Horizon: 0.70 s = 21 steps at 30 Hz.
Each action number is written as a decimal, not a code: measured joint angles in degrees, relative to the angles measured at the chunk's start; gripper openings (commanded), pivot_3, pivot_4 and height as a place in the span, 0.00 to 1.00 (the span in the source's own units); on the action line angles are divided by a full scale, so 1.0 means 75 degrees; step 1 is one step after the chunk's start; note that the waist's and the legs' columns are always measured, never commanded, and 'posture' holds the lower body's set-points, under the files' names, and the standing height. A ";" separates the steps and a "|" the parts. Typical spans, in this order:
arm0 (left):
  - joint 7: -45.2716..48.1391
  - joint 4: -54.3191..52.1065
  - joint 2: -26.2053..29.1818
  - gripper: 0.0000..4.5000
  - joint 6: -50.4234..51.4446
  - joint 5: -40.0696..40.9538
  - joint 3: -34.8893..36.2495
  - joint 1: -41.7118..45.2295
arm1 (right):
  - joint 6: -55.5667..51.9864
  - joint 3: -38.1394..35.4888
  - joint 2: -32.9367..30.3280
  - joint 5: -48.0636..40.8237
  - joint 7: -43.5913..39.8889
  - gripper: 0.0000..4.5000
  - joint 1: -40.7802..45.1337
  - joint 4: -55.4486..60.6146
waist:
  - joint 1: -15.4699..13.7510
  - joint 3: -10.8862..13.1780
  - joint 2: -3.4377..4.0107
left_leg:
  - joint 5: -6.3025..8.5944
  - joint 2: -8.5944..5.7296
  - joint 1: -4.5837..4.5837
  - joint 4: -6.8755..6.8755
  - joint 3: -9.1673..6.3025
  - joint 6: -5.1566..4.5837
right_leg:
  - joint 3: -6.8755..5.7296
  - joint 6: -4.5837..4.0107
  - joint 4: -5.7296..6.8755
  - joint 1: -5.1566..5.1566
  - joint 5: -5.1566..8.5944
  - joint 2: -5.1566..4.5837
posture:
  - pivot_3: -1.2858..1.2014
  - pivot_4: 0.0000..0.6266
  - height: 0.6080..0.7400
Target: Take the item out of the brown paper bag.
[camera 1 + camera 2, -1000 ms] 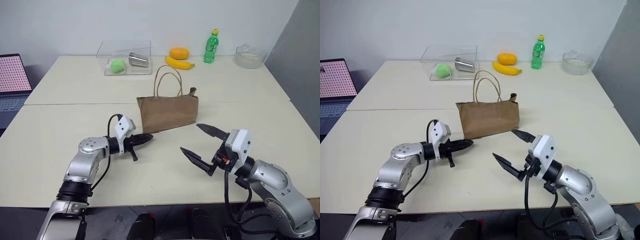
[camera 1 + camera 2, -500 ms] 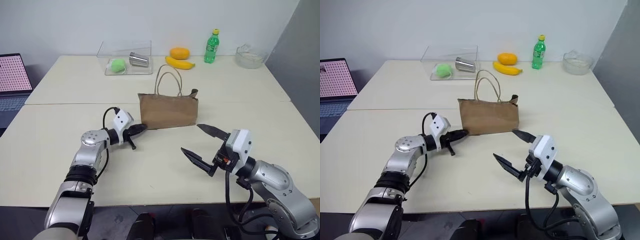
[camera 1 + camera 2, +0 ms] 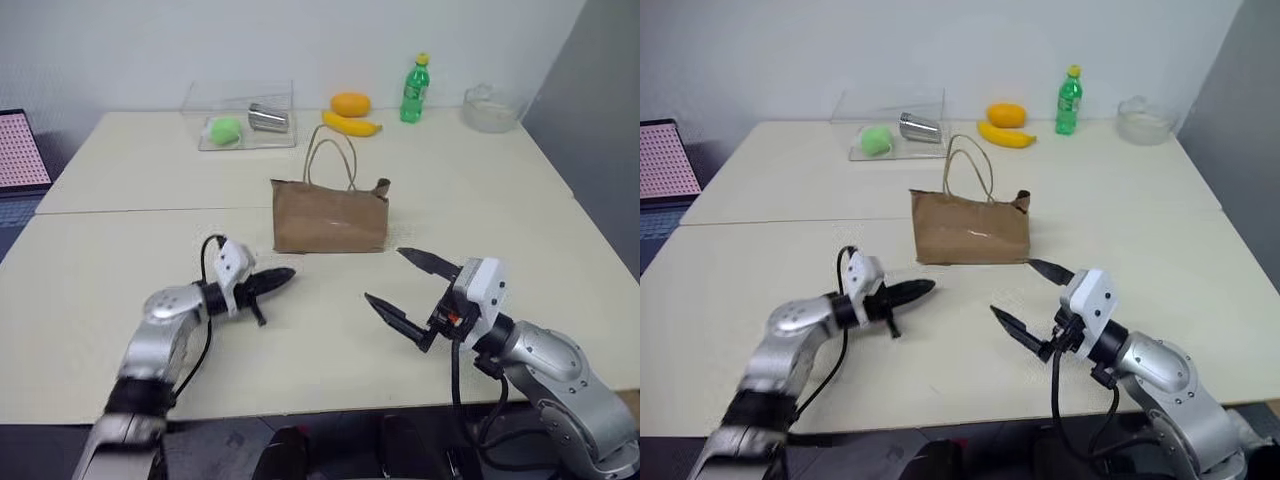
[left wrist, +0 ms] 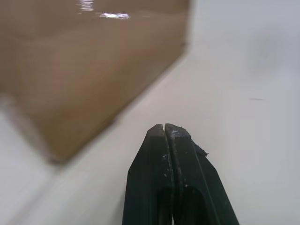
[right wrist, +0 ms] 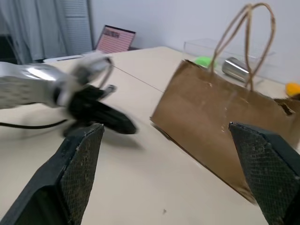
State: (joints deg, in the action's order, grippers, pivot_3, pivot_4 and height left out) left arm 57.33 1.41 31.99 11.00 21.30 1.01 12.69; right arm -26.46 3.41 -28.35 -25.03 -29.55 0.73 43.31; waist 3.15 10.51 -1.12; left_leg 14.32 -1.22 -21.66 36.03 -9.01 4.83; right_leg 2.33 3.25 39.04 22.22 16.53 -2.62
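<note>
The brown paper bag (image 3: 330, 215) stands upright mid-table, its two cord handles (image 3: 335, 160) looped above it. The item is hidden from view. My left gripper (image 3: 287, 273) is shut and empty, lying low over the table a short way in front of the bag's lower left corner, pointing at it; the left wrist view shows its closed tips (image 4: 164, 126) with the bag (image 4: 84, 70) just beyond. My right gripper (image 3: 385, 275) stands wide open and empty, to the right and in front of the bag (image 5: 220, 126), apart from it.
Along the table's far edge sit a clear plastic box (image 3: 240, 115) with a green ball and a metal cup, an orange (image 3: 351, 104), a banana (image 3: 350, 124), a green bottle (image 3: 412, 90) and a glass bowl (image 3: 490, 108). A laptop (image 3: 15, 150) is at far left.
My shut left gripper went to the bag's lower left corner, then drew back toward me. The bag now stands squarer. The right gripper stayed open and still. The camera shifted slightly.
</note>
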 measured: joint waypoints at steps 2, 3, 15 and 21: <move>-0.0238 -0.0973 0.0070 0.20 0.0598 0.0335 0.0117 -0.0222 | -0.0093 -0.0044 0.0003 -0.0063 0.0056 1.00 0.0149 -0.0010 | -0.0069 0.0000 0.0000 | -0.0001 -0.0003 -0.0003 0.0005 -0.0010 0.0001 | -0.0012 0.0000 -0.0002 -0.0005 0.0000 0.0001 | 0.52 0.24 1.00; -0.0465 -0.1581 0.0122 0.27 0.1004 0.0587 0.0297 -0.0378 | -0.0218 -0.0046 0.0024 -0.0139 0.0091 1.00 0.0382 -0.0067 | -0.0094 0.0000 0.0000 | -0.0001 -0.0004 -0.0002 0.0007 -0.0006 0.0001 | -0.0007 0.0001 -0.0004 -0.0007 0.0001 0.0001 | 0.52 0.24 1.00; -0.2068 -0.4418 0.0172 0.91 0.2422 0.1702 0.1278 -0.1289 | -0.1031 -0.0192 -0.0033 -0.0031 0.0339 0.96 0.3991 -0.2785 | -0.0069 0.0009 0.0016 | -0.0001 -0.0007 0.0009 0.0006 0.0045 0.0000 | 0.0024 -0.0001 -0.0009 0.0000 -0.0009 0.0002 | 0.52 0.24 1.00; -0.1897 -0.4515 0.0364 0.91 0.2171 0.1600 0.1177 -0.1443 | -0.0167 0.0394 -0.0436 0.1107 -0.0888 0.55 0.6988 -0.6263 | -0.0044 0.0011 0.0019 | 0.0000 -0.0006 0.0006 -0.0003 0.0044 -0.0002 | 0.0017 -0.0005 -0.0012 0.0003 -0.0010 0.0002 | 0.52 0.24 1.00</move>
State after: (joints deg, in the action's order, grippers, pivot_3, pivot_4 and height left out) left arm 43.10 -32.45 34.72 27.29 33.30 9.84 1.86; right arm -27.72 6.36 -31.62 -16.73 -36.21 53.13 -3.66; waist 2.83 10.59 -0.98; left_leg 14.32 -1.26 -21.61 36.01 -8.67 4.82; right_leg 2.46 3.21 38.95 22.25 16.45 -2.60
